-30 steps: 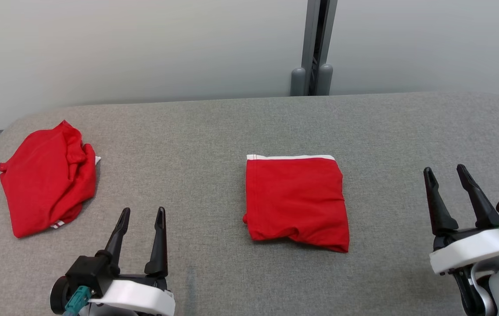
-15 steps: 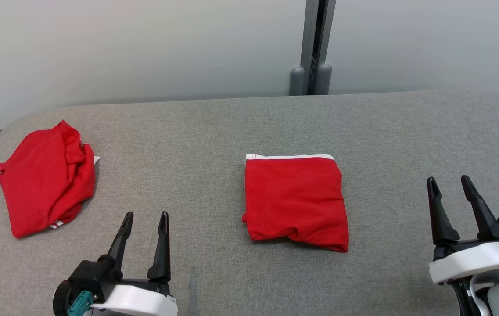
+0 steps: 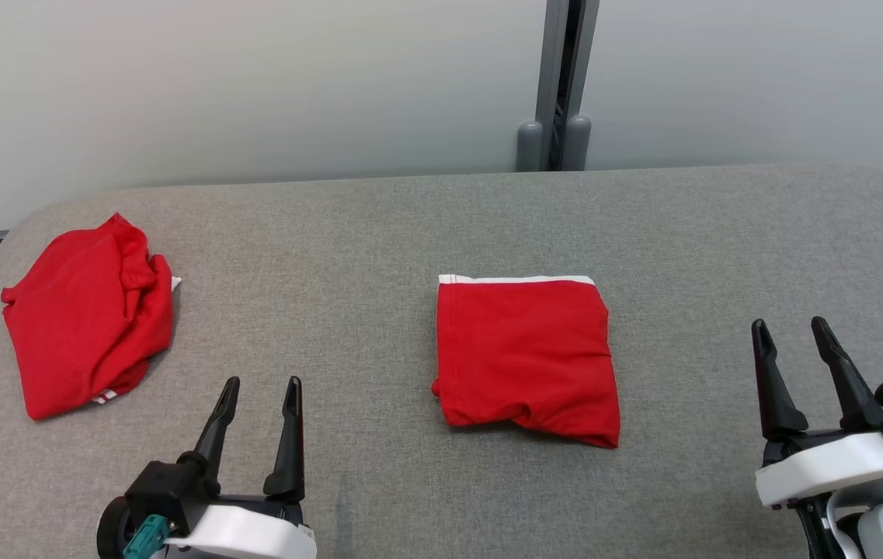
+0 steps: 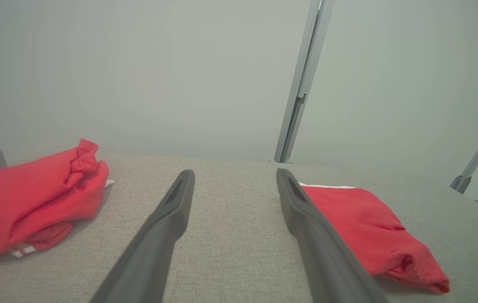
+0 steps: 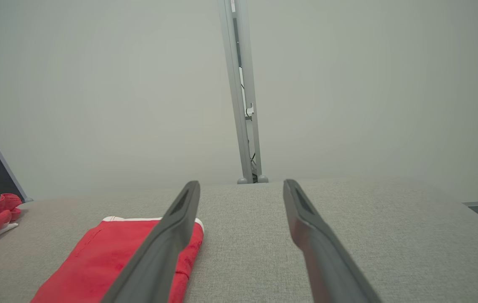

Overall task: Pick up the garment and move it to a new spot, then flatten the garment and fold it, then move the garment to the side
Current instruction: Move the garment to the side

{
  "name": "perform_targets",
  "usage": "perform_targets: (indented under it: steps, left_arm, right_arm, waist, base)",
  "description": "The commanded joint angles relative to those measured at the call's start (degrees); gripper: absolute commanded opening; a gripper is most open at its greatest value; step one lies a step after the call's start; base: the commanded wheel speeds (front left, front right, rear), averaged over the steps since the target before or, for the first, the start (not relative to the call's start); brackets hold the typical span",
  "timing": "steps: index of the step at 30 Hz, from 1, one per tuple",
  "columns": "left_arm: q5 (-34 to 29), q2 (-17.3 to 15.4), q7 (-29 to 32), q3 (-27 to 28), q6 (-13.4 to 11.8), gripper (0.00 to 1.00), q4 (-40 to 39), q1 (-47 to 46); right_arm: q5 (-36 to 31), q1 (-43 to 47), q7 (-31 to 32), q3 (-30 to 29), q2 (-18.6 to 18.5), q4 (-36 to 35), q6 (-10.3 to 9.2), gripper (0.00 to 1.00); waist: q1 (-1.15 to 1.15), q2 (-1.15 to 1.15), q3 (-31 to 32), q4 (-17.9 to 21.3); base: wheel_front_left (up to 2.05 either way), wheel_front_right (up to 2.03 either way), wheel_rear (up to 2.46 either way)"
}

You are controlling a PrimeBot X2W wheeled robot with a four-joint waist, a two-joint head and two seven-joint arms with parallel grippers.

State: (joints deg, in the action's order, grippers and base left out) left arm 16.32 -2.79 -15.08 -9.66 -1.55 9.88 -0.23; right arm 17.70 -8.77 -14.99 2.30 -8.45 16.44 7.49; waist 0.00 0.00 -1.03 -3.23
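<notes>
A: Where's the folded garment (image 3: 526,357)?
B: Mid worktop (image 3: 379,233), lying flat. Red w/ a white strip along its far edge, near edge a bit lumpy. Nothing's touching it.
A: And the left jaws?
B: Over the near-left of the worktop, fingers (image 3: 288,435) pointing to the far side. Spread wide, nothing betw. them. The folded garment lies to their right, well apart.
A: Right jaws?
B: Same story: spread wide, empty, at the near-right, fingers (image 3: 769,380) leaning slightly left. The folded garment is off to their left, not touching.
A: Anything else on there?
B: A crumpled garment (image 3: 88,314), also red, bunched up at the left end, w/ small white bits showing at its near edge & right side. Well apart from the folded one.
A: Behind the worktop?
B: A pale wall (image 3: 255,78) & a grey post (image 3: 561,78) standing approx. mid far edge.
</notes>
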Motion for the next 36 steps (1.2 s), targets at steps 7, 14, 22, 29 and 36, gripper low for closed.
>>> perform_targets:
  steps: [7, 14, 22, 29, 36]
  left_arm:
    - [0.3, -0.2, -0.1, -0.2, -0.1, 1.00, -0.3, 0.2]
    - [0.2, -0.2, -0.1, -0.4, 0.0, 1.00, -0.4, -0.1]
    - [0.4, -0.2, -0.1, -0.6, -0.2, 1.00, -0.7, 0.0]
    - [0.6, -0.2, -0.1, -1.1, 0.0, 1.00, -0.8, -0.5]
    - [-0.3, -0.2, -0.1, -3.3, 0.5, 1.00, -1.5, -2.3]
  right_arm:
    - [0.4, 0.8, -0.2, -0.1, -0.2, 0.5, 0.00, 1.00]
    - [0.5, 0.8, -0.2, -0.2, -0.3, 0.4, 0.00, 1.00]
    - [0.4, 0.9, -0.2, -0.5, -0.2, 0.5, 0.00, 1.00]
    - [0.6, 0.9, -0.2, -0.7, -0.3, 1.2, 0.00, 1.00]
    - [4.1, -1.6, 0.3, 2.5, -1.6, 4.8, 0.00, 1.00]
  waist:
    - [0.00, 0.00, 0.2, -0.2]
    - [0.00, 0.00, -0.1, -0.5]
    - [0.00, 0.00, -0.4, -1.0]
    - [0.00, 0.00, -1.1, -1.8]
    - [0.00, 0.00, -4.5, -3.8]
  base:
    - [0.00, 0.00, 0.00]
    - [0.00, 0.00, 0.00]
    - [0.00, 0.00, 0.00]
    - [0.00, 0.00, 0.00]
    - [0.00, 0.00, 0.00]
